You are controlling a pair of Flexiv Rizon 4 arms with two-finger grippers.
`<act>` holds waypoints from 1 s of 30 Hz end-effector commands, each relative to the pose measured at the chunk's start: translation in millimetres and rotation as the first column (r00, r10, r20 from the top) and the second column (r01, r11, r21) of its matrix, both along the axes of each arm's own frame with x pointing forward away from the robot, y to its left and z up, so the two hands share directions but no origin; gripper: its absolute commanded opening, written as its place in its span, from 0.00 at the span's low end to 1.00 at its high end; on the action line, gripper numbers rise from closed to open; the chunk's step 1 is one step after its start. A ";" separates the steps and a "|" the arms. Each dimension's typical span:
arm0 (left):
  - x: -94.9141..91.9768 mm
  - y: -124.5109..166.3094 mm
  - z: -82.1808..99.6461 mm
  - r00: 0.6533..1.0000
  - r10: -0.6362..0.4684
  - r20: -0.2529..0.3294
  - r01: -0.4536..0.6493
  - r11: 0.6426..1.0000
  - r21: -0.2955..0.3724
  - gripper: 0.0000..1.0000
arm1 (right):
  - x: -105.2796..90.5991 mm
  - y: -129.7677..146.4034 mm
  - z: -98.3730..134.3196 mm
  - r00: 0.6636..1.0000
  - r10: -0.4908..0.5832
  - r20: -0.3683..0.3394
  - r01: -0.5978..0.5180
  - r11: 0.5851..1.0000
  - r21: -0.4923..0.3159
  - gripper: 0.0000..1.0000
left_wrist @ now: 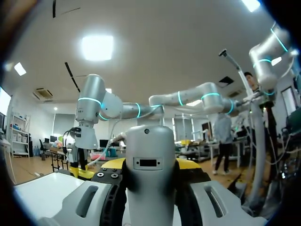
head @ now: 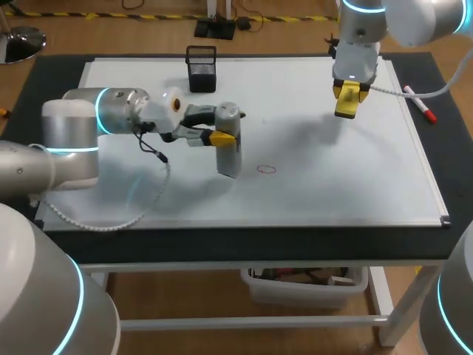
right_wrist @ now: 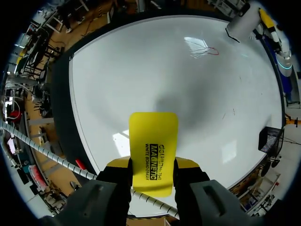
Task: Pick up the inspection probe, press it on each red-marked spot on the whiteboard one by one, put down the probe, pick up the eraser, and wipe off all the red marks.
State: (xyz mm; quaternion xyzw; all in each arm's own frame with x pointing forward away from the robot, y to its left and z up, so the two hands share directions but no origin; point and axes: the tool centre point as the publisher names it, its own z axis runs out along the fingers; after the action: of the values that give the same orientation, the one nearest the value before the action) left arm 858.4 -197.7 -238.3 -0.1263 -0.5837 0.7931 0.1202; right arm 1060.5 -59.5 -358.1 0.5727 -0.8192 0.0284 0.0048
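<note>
My left gripper (head: 221, 138) is shut on the grey inspection probe (head: 229, 151), which hangs tip-down over the middle of the whiteboard (head: 332, 185). A small red ring mark (head: 266, 169) lies just to the right of the probe's lower end. In the left wrist view the probe (left_wrist: 150, 174) fills the gap between the yellow-tipped fingers. Over the board's far right part, my right gripper (head: 347, 100) is shut on the yellow eraser (head: 346, 107). The right wrist view shows the eraser (right_wrist: 154, 150) clamped in the fingers above bare board, with the red mark (right_wrist: 211, 50) and probe (right_wrist: 242, 26) far ahead.
A black mesh pen holder (head: 201, 68) stands at the board's far edge, left of centre. On the table top just right of the board lies a red marker (head: 420, 103). A white corrugated cable (head: 96, 222) loops across the board's near left corner.
</note>
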 end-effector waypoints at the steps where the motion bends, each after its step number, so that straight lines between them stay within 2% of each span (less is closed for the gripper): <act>1: 6.7 -13.1 -1.5 1.000 -0.017 0.000 0.017 1.000 -0.005 0.00 | 0.2 -0.8 1.0 1.000 0.002 0.001 -0.002 1.000 -0.003 0.00; 22: 13.2 -69.3 -10.1 0.999 -0.037 -0.011 0.037 0.999 0.006 0.00 | 0.2 -0.8 1.0 1.000 0.002 0.001 -0.002 1.000 -0.003 0.00; 30: 28.3 -82.2 -16.5 1.000 -0.016 -0.015 0.016 1.000 0.018 0.00 | 0.2 -0.8 1.0 1.000 0.002 0.001 -0.002 1.000 -0.003 0.00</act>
State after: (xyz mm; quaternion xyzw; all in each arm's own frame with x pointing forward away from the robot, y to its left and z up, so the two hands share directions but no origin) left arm 881.3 -274.3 -252.3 -0.1214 -0.5917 0.7865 0.1286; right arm 1060.5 -59.5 -358.1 0.5728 -0.8192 0.0284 0.0047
